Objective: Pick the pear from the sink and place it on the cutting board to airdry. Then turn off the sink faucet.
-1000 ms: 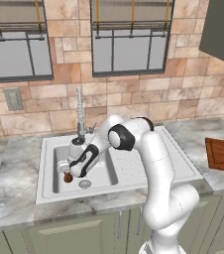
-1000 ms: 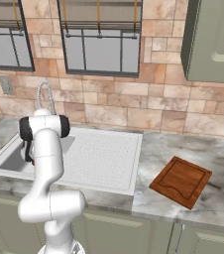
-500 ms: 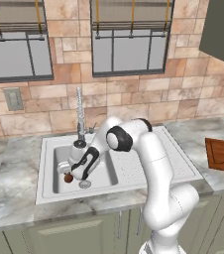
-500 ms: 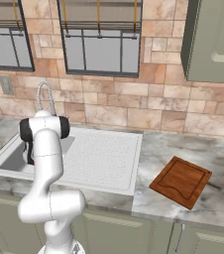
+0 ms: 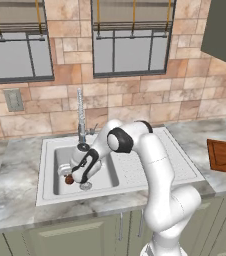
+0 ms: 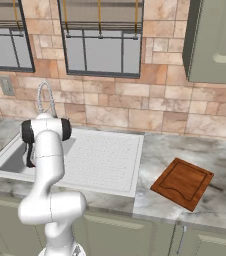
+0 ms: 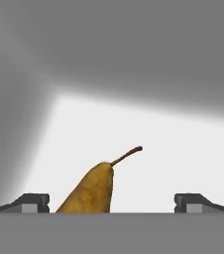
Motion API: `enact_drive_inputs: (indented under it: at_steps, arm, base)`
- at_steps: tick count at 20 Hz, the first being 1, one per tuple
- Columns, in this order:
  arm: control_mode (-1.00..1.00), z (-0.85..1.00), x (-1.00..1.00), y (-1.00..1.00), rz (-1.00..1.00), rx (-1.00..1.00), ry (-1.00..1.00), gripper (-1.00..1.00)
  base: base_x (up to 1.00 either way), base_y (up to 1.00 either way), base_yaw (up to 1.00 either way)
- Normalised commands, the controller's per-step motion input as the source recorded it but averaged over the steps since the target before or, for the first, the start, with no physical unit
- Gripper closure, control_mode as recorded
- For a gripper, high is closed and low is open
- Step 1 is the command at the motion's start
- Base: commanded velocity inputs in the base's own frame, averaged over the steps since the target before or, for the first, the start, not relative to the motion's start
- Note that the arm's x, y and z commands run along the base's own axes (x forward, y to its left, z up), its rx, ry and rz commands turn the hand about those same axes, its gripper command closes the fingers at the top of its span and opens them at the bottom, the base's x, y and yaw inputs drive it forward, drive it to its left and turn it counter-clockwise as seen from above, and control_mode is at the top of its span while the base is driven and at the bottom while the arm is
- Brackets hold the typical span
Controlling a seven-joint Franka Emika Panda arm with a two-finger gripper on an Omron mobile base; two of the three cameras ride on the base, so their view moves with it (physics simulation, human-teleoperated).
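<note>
The brown-golden pear [image 7: 90,191] lies on the floor of the sink [image 5: 49,150] basin, its thin stem pointing up and to the right in the hand view. My gripper [image 7: 114,202] is open low inside the basin, and the pear sits between the two fingertips [image 7: 33,202], nearer the left one, with no contact visible. In the left base view the pear [image 5: 68,179] shows as a small brown spot just left of the gripper [image 5: 75,173]. Behind the basin rises the chrome sink faucet [image 5: 80,116]. The cutting board [image 6: 182,183] lies on the counter far to the right.
A round metal drain [image 5: 86,186] sits on the basin floor near the hand. The ribbed drainboard [image 6: 105,157] spans the space between basin and cutting board. Marble counter [image 6: 225,200] surrounds the sink; a brick wall and windows stand behind.
The hand has dropped lower into the basin and shifted slightly right and toward the front of the basin. Its jaws have stayed wide apart. The base has not moved.
</note>
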Motion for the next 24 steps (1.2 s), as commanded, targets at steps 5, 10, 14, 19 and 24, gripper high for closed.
enact_drive_inputs:
  at_steps: [5,10,14,19,24]
  arm:
    - [-1.0,-0.08,0.0,0.95,-0.1,-0.08,0.13,-1.0]
    - [-1.0,-0.16,0.01,1.0,-0.12,-0.1,0.18,1.0]
    - [-1.0,-0.15,0.02,0.94,-0.12,-0.14,0.14,1.0]
    - [-1.0,0.0,0.0,0.57,-0.1,-0.14,0.05,1.0]
    - [-1.0,0.0,0.0,0.48,-0.1,-0.12,0.05,1.0]
  base:
    - [0.0,0.0,0.0]
    - [0.0,0.0,0.0]
    - [0.0,0.0,0.0]
    - [0.0,0.0,0.0]
    - [0.0,0.0,0.0]
